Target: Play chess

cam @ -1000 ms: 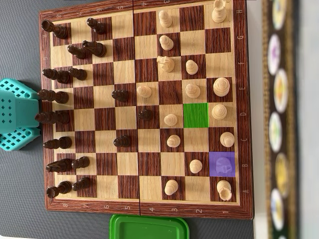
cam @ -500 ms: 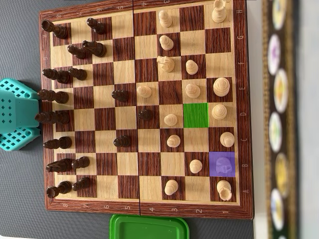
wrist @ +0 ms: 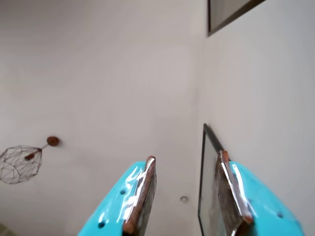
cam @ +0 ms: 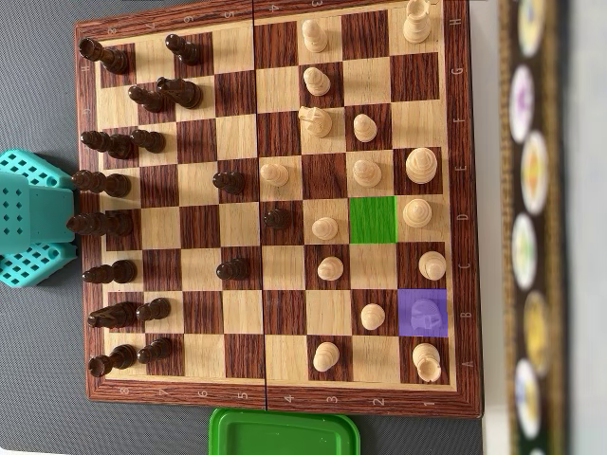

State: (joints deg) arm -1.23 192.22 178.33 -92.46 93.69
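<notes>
Wrist view: pincer open, empty, aimed up at ceiling; lamp lower left; no board seen. Overhead view: board fills centre on bench; arm base left edge; green square and purple square at right; green tray bottom. Risk: reaching across, arm could topple dark pieces crowded nearest it.

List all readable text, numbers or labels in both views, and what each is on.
"H G F E D C B A": right border of the dark wooden chessboard, top to bottom, small.
"8 7 6 5 4 3 2 1": its bottom border, left to right, lying sideways.
Patterned strip with round motifs: too blurred to read.
Wrist view: no text.
</notes>
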